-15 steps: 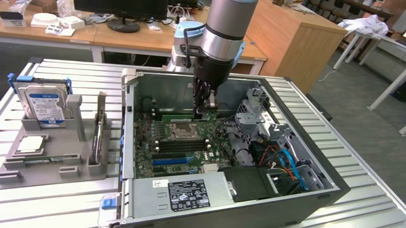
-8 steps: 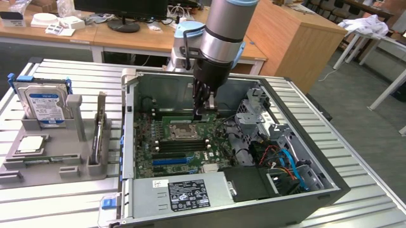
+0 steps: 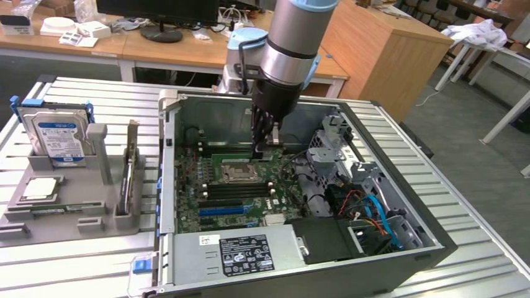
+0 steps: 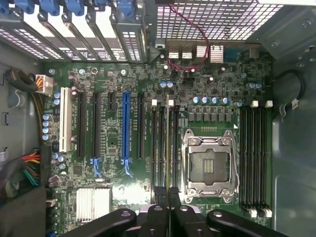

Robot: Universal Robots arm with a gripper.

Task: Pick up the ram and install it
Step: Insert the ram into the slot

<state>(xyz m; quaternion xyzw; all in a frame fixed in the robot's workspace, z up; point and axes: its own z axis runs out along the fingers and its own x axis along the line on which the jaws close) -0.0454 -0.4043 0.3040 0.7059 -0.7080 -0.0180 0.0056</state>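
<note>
My gripper [image 3: 265,148] reaches down inside the open computer case [image 3: 170,186], just above the motherboard [image 3: 215,205]. In the wrist view its black fingers [image 4: 123,219] are shut on the ram [image 4: 168,195]. The ram shows edge-on as a thin strip running away from the gripper [image 4: 168,215]. It lines up over the black memory slots [image 4: 162,148] beside the empty processor socket [image 4: 210,165], and I cannot tell whether it touches a slot. In the exterior view the fingers hide only a small part of the ram.
A grey holder tray [image 3: 58,217] at the exterior view's left carries a blue-labelled hard drive [image 3: 59,136] and a square silver chip [image 3: 40,189]. Inside the case are a power supply [image 3: 244,251], drive cage [image 3: 331,146] and cables [image 3: 373,214]. Expansion slots [image 4: 126,128] and another memory bank [image 4: 254,158] flank the socket.
</note>
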